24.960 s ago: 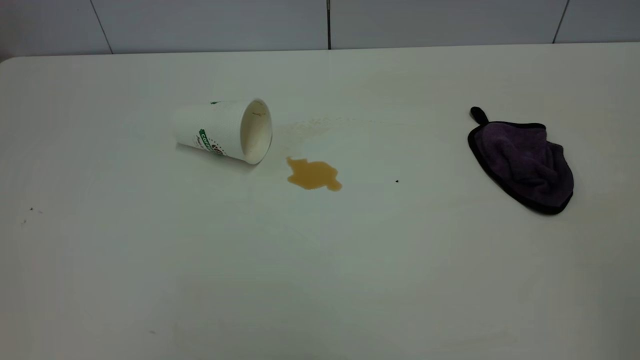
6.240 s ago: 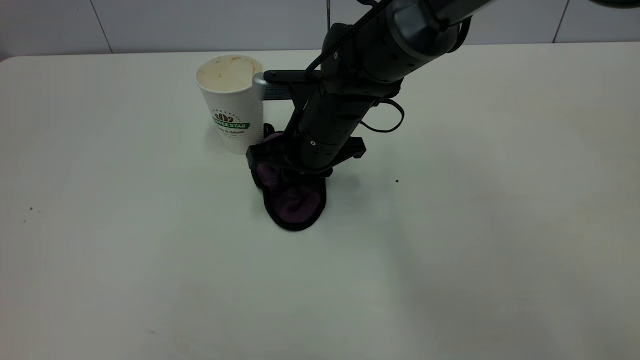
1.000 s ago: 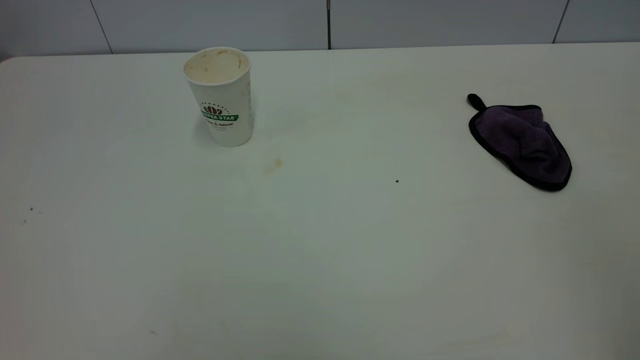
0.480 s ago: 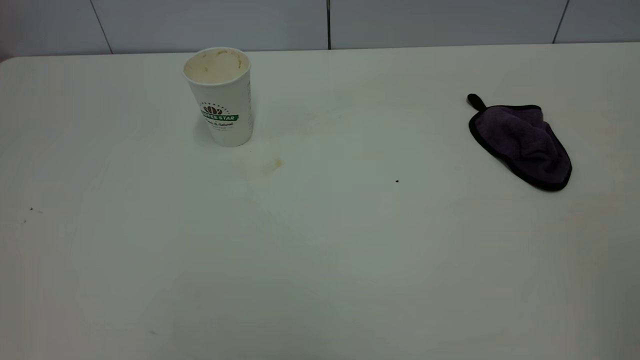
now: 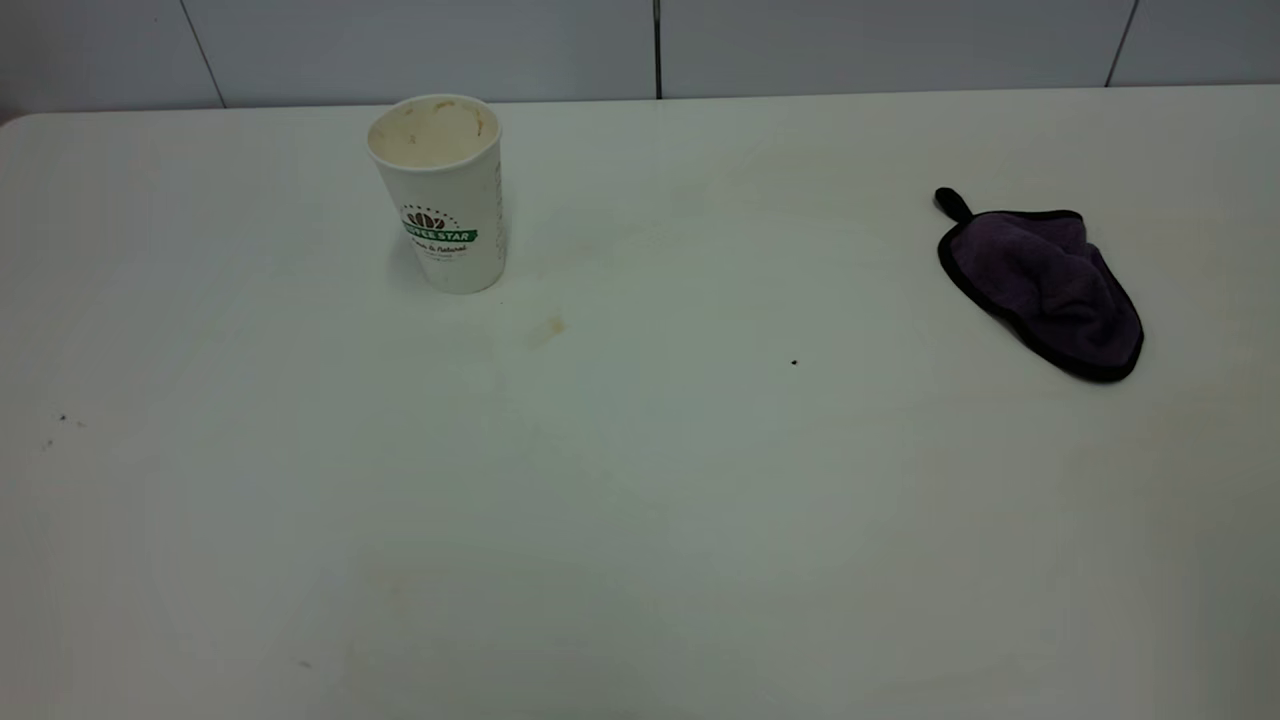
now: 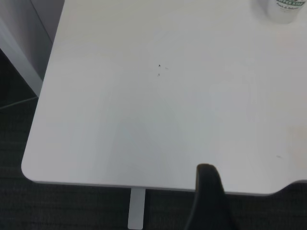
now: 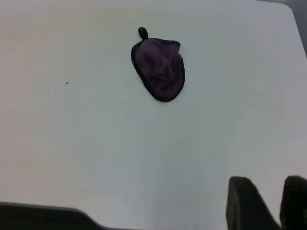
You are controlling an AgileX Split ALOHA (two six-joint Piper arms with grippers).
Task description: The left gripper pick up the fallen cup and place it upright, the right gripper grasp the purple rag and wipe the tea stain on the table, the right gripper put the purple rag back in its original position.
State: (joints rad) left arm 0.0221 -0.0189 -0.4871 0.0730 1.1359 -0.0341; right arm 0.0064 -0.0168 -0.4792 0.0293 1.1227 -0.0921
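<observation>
Your white paper cup (image 5: 440, 195) reads "COFFEE STAR"; only the right wrist view shows the right gripper (image 7: 268, 203), narrowly parted, empty, well apart from the purple plush rag (image 7: 160, 68).

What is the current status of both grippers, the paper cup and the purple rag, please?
Left gripper and right gripper parked off the white table. White paper cup upright, purple plush rag lying free. Faint tea stain remains. Nothing obstructing.

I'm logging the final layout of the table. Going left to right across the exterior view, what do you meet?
Tiny dark specks → cup, standing upright → faint tan smudge of the tea stain → small black speck → purple rag. All lie on the table.
</observation>
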